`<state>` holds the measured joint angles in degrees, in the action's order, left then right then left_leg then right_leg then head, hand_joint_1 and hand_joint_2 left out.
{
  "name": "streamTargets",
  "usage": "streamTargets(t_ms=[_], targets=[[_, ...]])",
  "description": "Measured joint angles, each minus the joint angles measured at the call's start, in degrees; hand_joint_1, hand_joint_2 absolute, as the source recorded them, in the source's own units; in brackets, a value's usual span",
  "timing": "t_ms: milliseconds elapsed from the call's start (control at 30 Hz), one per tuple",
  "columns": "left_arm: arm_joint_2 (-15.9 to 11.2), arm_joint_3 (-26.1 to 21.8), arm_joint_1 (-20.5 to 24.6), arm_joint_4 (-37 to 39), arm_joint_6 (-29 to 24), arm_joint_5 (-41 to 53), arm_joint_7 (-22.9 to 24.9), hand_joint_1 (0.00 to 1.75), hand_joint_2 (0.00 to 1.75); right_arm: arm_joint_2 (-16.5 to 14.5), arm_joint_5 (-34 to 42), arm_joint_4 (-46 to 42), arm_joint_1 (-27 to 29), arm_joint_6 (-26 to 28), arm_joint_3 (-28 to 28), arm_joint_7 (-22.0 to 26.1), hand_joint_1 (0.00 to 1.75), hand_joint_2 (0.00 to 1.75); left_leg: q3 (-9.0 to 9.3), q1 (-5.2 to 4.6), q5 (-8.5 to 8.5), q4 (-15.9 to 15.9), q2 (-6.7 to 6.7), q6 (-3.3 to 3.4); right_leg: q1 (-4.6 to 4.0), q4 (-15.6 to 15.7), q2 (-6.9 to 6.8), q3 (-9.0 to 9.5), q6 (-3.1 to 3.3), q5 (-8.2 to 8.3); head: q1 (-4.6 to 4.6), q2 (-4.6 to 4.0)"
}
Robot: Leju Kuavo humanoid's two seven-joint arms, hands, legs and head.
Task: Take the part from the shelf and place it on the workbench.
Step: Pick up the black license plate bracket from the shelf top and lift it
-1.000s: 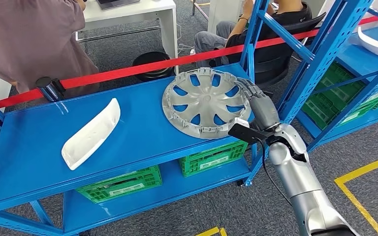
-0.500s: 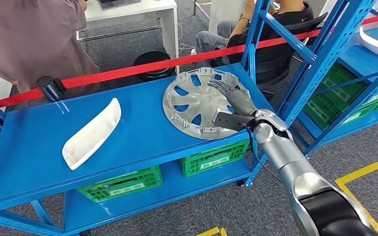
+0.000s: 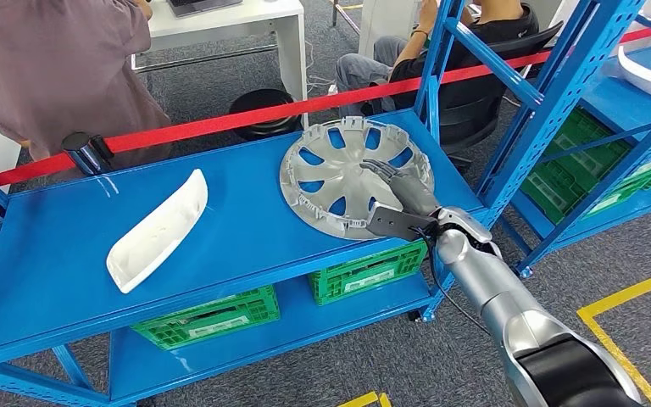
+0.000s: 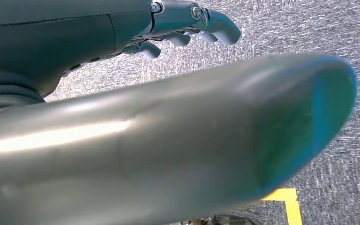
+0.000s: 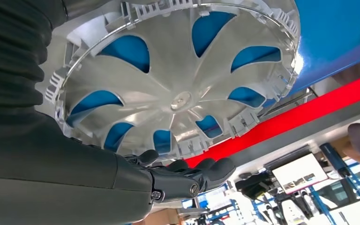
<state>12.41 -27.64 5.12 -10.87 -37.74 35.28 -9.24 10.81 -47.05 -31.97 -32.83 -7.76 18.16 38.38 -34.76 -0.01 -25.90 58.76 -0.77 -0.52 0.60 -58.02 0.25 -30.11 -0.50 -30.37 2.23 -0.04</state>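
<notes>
The wheel cover (image 3: 352,178) is lying on the shelf (image 3: 68,254) near its right edge, not yet lifted. The right hand (image 3: 398,188) (fingers apart) is being laid over it; carrying remains.

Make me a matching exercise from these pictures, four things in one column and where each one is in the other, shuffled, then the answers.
Things:
1. hubcap
2. white curved part
3. green crates
4. right hand

Places:
A. lower shelf level
B. left part of the top shelf board
C. over the hubcap's near right side
D. right part of the top shelf board

Pairs: 1-D, 2-B, 3-A, 4-C
</notes>
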Motion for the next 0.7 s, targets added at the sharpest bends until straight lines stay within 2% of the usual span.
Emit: streamTargets(t_ms=[467, 700], targets=[[-0.2, -0.1, 2.1, -0.3, 0.2, -1.3, -1.2, 0.00, 0.00, -2.4, 1.1, 1.2, -0.2, 0.7, 0.9, -1.9, 0.00, 1.75, -0.01, 0.00, 0.00, 0.0, -0.03, 0.00, 0.00, 0.0, -0.01, 0.00, 0.00, 0.00, 0.00, 0.00], [-0.2, -1.6, 2.3, -0.3, 0.1, -4.2, -0.6, 0.00, 0.00, -2.8, 1.1, 3.2, -0.1, -0.8, 1.5, -1.9, 0.00, 1.75, -0.01, 0.00, 0.00, 0.0, -0.01, 0.00, 0.00, 0.0, 0.00, -0.01, 0.00, 0.00, 0.00, 0.00]])
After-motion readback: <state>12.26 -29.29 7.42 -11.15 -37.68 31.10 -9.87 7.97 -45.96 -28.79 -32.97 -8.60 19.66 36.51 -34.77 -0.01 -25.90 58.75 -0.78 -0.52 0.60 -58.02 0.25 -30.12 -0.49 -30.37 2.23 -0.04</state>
